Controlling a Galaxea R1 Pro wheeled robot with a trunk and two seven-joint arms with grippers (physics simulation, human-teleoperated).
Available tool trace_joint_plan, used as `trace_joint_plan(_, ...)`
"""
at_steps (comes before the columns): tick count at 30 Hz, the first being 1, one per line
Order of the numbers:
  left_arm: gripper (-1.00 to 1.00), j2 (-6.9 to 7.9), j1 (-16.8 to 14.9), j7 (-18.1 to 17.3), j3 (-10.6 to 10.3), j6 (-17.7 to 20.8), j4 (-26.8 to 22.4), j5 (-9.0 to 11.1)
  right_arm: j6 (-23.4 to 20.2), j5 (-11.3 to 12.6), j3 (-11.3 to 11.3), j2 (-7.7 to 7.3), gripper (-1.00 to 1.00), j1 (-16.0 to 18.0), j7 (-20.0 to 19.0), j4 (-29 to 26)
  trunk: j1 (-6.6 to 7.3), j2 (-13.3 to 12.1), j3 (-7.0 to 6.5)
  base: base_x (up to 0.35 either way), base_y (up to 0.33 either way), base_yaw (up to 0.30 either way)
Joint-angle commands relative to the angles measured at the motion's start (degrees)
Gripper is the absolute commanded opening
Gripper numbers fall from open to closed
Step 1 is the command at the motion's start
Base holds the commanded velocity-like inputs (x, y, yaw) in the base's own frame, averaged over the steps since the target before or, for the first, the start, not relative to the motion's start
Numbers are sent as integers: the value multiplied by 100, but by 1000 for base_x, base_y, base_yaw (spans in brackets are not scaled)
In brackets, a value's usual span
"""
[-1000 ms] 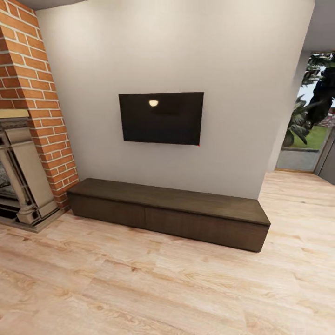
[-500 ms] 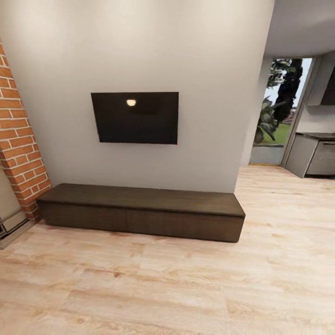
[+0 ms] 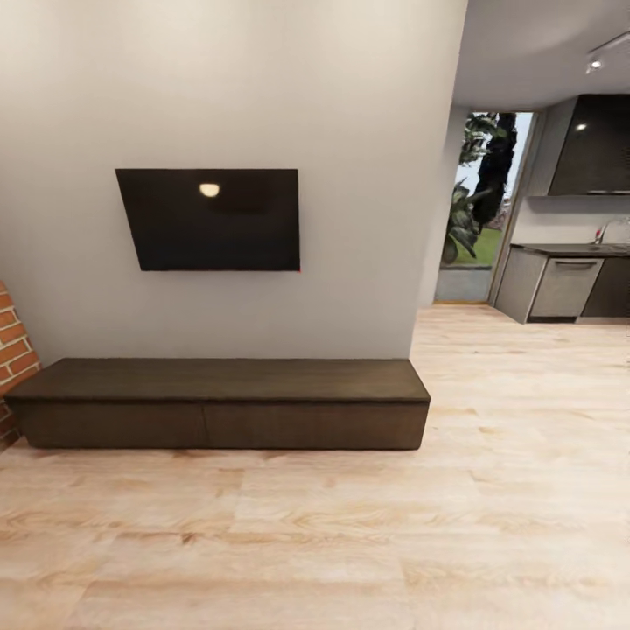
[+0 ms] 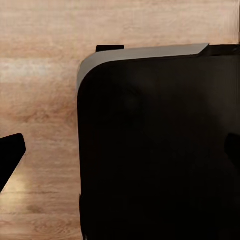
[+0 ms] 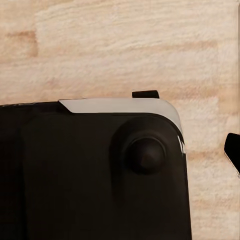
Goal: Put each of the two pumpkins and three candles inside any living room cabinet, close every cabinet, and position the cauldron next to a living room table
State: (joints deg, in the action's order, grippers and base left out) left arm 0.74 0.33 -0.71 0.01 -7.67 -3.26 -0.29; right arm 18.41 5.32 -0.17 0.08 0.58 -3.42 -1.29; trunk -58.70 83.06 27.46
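Two flat fronts of the cabinet (image 3: 219,424) sit shut against the far wall, under the television (image 3: 213,219). Approach squarely, stopping short for door swing. Either tool's state: cannot tell.

No readable text, labels, brands, numbers or signs anywhere; cabinet (image 3: 219,407) fronts plain, wall screen (image 3: 210,220) blank.

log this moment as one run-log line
phase: in transit | ahead: long low dark-brown wooden cabinet, fronts shut | above: black wall-mounted tv | task items: none seen
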Motion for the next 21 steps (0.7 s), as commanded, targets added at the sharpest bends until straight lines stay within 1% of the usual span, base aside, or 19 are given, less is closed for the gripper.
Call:
trace_joint_plan(1, 100, 0, 3, -8, 0, -19, -19, -4, 21, 57, -1, 0, 100, 3, -36, 6, -3, 2, 6, 307, -55, -41)
trace_joint_plan(4, 100, -3, 2, -8, -1, -48, -128, -6, 22, 57, -1, -4, 100, 3, -31, 6, -3, 2, 7, 314, -66, -18)
trace_joint_plan(12, 100, 4, 2, -3, -9, -66, -215, -7, 22, 51, -1, 0, 100, 3, -27, 6, -3, 2, 7, 291, -43, -3)
trace_joint_plan(14, 100, 4, 2, -5, -9, -80, -233, -7, 22, 53, -1, -1, 100, 3, -27, 6, -3, 2, 7, 97, -5, 0)
trace_joint_plan(18, 100, 9, 2, -5, -5, -271, -248, -7, 17, 51, -1, -2, 100, 3, -32, 6, -3, 2, 7, 28, -2, 0)
trace_joint_plan(21, 100, 5, 2, -4, -1, -336, -294, -7, -33, 54, -1, 0, 100, 3, 5, 15, -3, 2, 7, 6, 0, 0)
